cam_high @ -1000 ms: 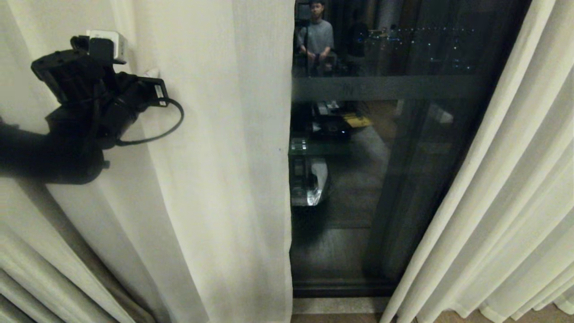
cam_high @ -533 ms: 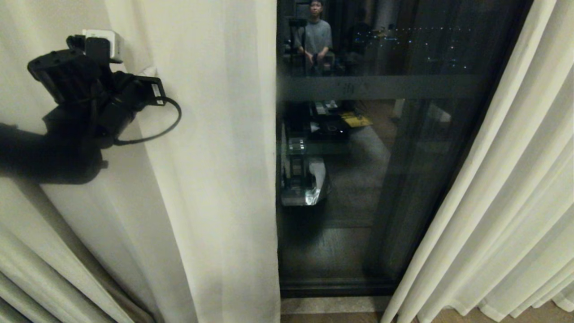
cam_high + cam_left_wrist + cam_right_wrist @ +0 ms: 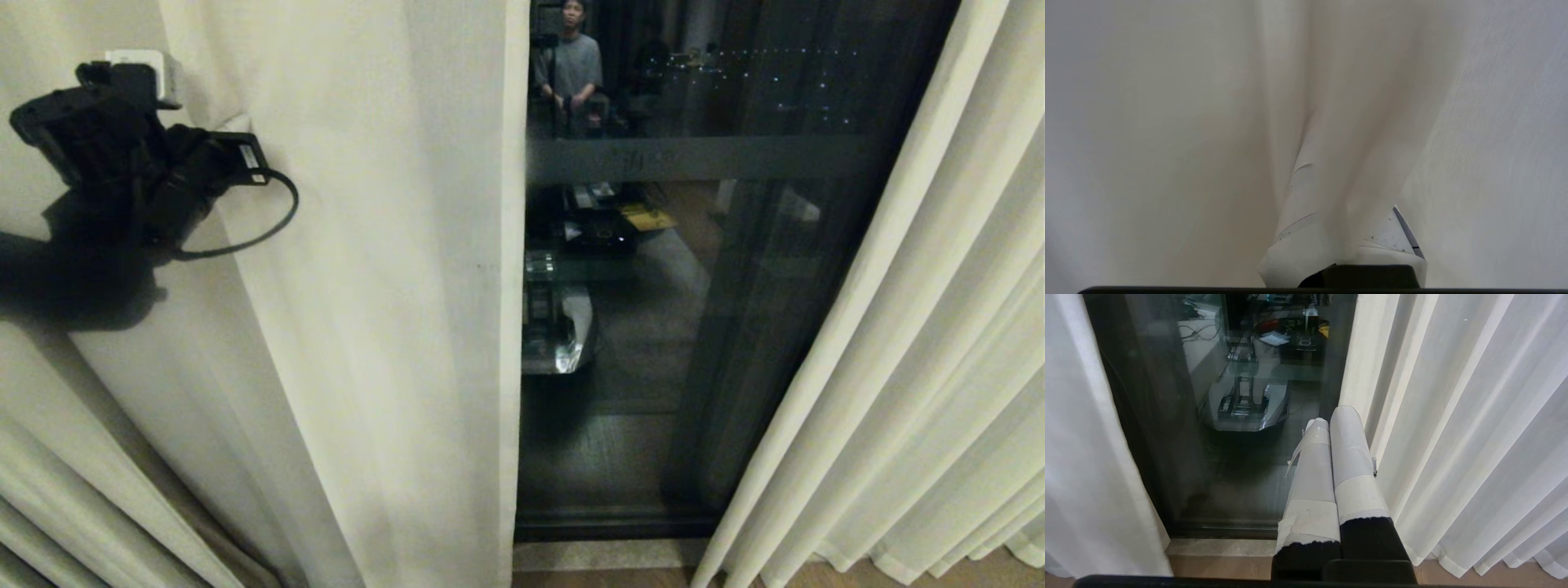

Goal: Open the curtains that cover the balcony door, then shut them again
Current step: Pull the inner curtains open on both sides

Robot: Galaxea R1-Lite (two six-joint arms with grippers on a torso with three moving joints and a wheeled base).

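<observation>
The floor-length cream-white pleated curtains [image 3: 392, 310] hang in two halves with a gap between them, so the tall dark-framed reflective glass balcony door [image 3: 678, 327] with its pale frosted band shows through the middle. The left panel's inner edge hangs straight down just left of centre, and the right panel [image 3: 914, 367] sweeps off toward the right edge.

The left gripper [image 3: 233, 131] sits up high on the left, pinched tight on a fold of the left panel. In the left wrist view its white-taped fingers [image 3: 1306, 220] are mostly buried in bunched fabric, so that's a proper grip on cloth. The right gripper [image 3: 1331, 433] is clamped shut on nothing, pointing level at the glass between the two panels, basically parked.

My read: we're in the opening half, dragging the left panel sideways off the glass. Next it needs to haul that fold further left without the fabric slipping out. A person's reflection shows in the glass, nothing to worry about.
</observation>
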